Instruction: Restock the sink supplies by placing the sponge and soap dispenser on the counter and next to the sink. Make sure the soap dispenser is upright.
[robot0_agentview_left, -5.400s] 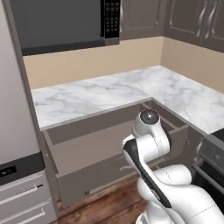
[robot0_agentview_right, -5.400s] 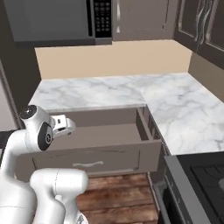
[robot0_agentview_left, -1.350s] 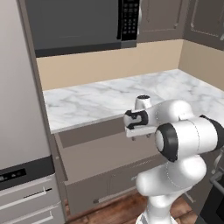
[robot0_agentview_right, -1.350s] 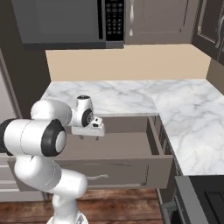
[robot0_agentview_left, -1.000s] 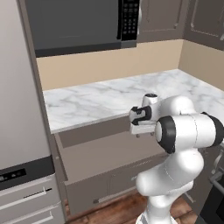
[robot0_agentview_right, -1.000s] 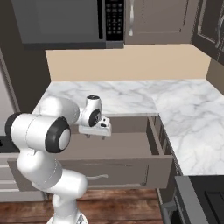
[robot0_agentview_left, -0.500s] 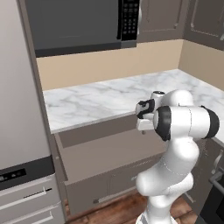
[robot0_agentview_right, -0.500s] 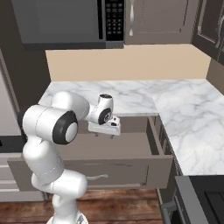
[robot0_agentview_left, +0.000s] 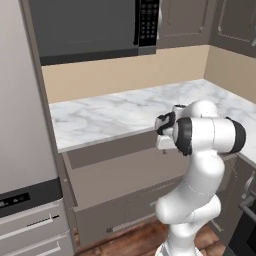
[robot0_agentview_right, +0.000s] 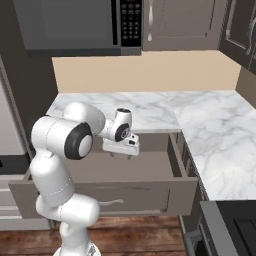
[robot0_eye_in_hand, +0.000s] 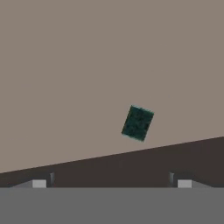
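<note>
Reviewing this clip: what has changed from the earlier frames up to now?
The base drove early on, shifting both base views. Since then the gripper has swung sideways over the open drawer, toward its right end. Its jaws stayed open and empty. The sponge lies dark green side up on the drawer floor, untouched. The counter is unchanged.

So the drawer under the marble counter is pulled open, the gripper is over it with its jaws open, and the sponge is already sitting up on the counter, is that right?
Not quite. The sponge lies dark green side up on the floor of the open drawer, not on the counter; the hand view shows it. The rest holds: the gripper is over the drawer, jaws open.
</note>
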